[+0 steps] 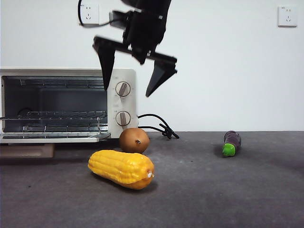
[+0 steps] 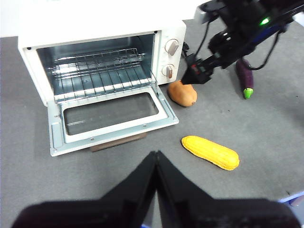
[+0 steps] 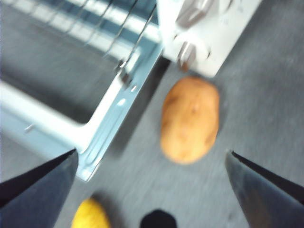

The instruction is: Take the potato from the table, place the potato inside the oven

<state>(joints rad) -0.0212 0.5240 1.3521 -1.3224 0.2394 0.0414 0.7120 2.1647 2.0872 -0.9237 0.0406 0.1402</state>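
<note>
The golden-brown potato lies on the grey table just in front of the oven's knob panel. The cream oven stands at the left with its door folded down and wire racks showing inside. My right gripper hangs open above the potato, one jaw to each side, touching nothing. My left gripper is shut and empty, held back from the oven's open door.
A yellow corn cob lies in front of the potato, nearer the table's front. A purple eggplant with a green tip rests to the right. The oven's black cord trails behind the potato.
</note>
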